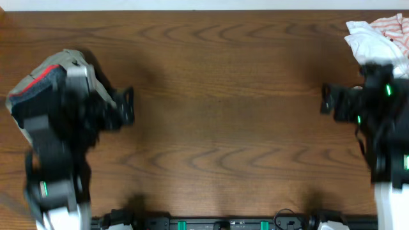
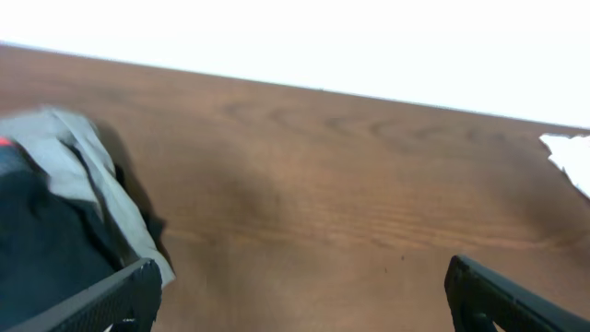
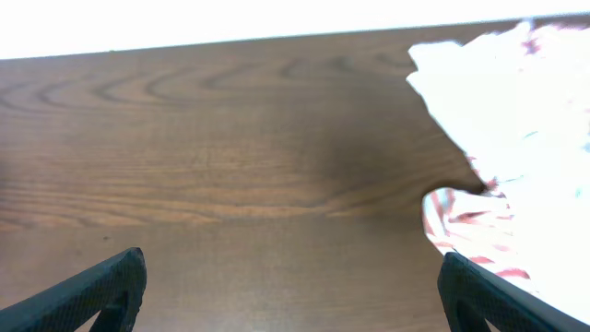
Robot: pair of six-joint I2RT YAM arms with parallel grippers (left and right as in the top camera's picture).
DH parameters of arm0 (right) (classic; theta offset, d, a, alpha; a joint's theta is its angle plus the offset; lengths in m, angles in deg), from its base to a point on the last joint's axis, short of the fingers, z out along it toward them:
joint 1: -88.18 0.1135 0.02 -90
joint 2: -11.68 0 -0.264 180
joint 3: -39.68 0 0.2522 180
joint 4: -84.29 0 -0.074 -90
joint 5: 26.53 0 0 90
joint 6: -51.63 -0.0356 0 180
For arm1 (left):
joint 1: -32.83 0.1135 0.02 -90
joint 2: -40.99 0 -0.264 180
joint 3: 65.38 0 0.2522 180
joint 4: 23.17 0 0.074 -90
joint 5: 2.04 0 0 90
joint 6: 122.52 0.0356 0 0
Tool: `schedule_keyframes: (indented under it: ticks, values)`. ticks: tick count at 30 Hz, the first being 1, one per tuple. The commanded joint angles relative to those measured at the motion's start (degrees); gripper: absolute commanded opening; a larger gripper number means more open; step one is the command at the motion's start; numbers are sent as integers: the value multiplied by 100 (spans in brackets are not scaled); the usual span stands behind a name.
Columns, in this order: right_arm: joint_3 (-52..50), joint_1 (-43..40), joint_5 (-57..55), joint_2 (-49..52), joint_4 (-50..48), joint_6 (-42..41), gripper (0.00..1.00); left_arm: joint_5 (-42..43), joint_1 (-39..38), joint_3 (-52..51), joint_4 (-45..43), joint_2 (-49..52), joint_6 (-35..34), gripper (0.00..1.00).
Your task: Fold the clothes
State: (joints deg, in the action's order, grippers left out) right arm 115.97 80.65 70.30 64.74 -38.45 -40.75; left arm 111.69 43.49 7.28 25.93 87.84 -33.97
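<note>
Wooden table (image 1: 217, 96), bundled leggings (image 1: 35, 94) left

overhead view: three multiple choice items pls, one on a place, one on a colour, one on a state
1. Where do the black leggings lie?
A) middle of the scene
B) far left side
C) far right corner

2. The striped garment has stripes of:
A) blue
B) red
C) green

3. The left hand and right hand are:
A) both open and empty
B) both shut on cloth
C) one open, one shut

Answers: 1 B, dark cloth with a red-edged waistband sits there; 2 B, red lines on white; 3 A, jaws stand apart with nothing between.
</note>
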Motion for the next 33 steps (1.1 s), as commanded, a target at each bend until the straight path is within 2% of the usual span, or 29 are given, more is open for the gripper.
schedule_keyframes:
  ticks: [1, 3, 8, 20, 27, 33]
  values:
    - [-713, 63, -103, -942, -50, -103, 99, -44, -24, -807, -293, -1062, 81, 98]
    - [-1029, 63, -83, -1447, -153, -101, 99, -42, -24, -1093, -461, -1526, 79, 98]
    - [-1303, 63, -83, -2168, 361, -101, 99, -42, -24, -1198, 258, -2144, 81, 98]
    - [-1305, 63, -83, -2284, 2380, -101, 99, -42, -24, -1198, 1626, -2188, 79, 98]
    - [-1309, 63, -111, -2302, 2400, -52, 99, -44, -24, -1198, 1823, -2188, 79, 98]
    - [-1633, 72, -170, -3086, 1996, 118, 99, -42, -24, -1198, 1823, -2188, 81, 98]
